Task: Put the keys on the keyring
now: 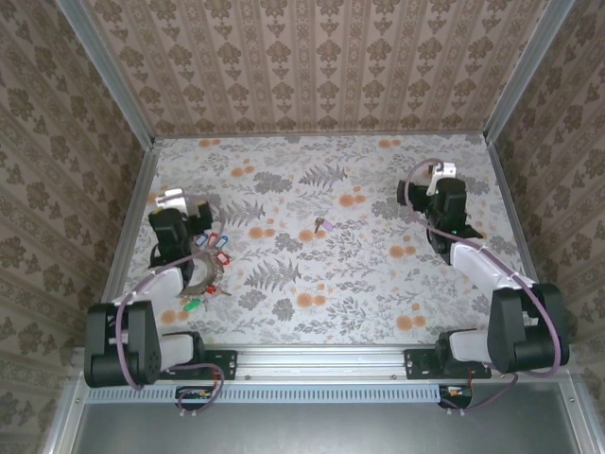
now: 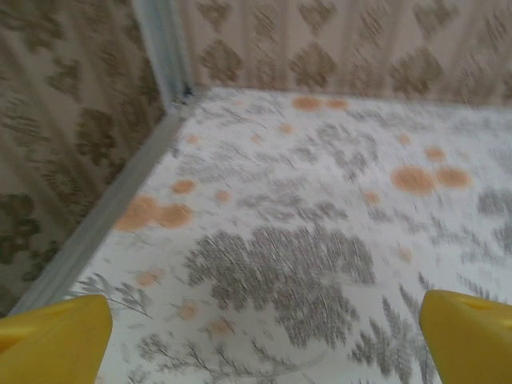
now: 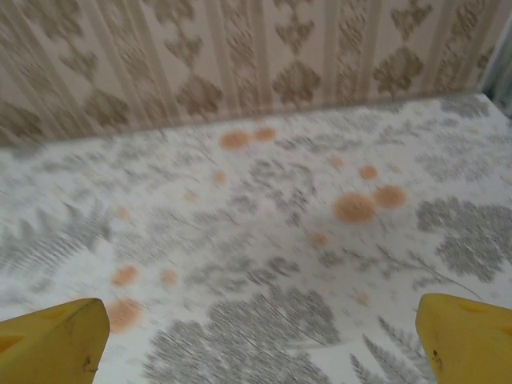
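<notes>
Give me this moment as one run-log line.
left jaws open | right jaws open | keys bunched by left arm | lone key mid-table | nothing held

In the top view, a cluster of keys (image 1: pixel 216 248) is found at the left-middle of the frame, on the surface (image 1: pixel 312 303). It lies just right of the left arm (image 1: pixel 156 288) and is partly hidden beneath it. Further keys (image 1: pixel 195 304) are laid lower in the frame, beside the same arm. A single key (image 1: pixel 321 225) is set apart near the frame's centre. The right arm (image 1: pixel 477 260) is placed at the right-middle, well apart from every key. The surface is enclosed by walls (image 1: pixel 312 66) behind and at both sides.
</notes>
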`<state>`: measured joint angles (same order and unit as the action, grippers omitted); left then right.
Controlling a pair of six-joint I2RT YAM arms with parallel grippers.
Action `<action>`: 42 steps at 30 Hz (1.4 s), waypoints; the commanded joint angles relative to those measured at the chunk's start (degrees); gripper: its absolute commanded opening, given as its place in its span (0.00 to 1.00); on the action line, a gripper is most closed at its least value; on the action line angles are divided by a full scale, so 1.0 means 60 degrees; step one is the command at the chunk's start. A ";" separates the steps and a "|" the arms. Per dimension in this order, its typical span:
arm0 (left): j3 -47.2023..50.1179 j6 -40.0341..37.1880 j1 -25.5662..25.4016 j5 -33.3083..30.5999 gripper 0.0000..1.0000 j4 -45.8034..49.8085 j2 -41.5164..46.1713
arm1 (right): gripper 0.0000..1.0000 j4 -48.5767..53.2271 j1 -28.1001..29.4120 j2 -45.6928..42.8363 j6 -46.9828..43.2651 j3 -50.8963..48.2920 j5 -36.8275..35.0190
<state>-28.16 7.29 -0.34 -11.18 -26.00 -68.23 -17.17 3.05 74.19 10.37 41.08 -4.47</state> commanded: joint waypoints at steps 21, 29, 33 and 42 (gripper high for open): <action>0.0153 0.4415 0.0642 0.2198 1.00 0.7094 0.2948 | 0.83 0.3832 0.3422 0.5761 0.3014 0.5541 0.6495; -0.0031 0.4213 0.0679 0.2656 1.00 0.6926 0.1921 | 0.82 0.4505 0.3912 0.7433 0.3464 0.7011 0.6169; -0.0150 0.4081 0.0689 0.2825 1.00 0.6728 0.1423 | 0.83 0.4766 0.3948 0.7808 0.3527 0.7290 0.5673; -0.0299 0.3810 0.0674 0.3480 1.00 0.6224 0.0170 | 0.83 0.5321 0.3763 0.8208 0.3243 0.7319 0.5050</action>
<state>-28.16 31.99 3.49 7.27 12.73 -65.49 11.25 26.28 122.02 30.28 83.64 28.27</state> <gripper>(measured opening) 0.999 0.830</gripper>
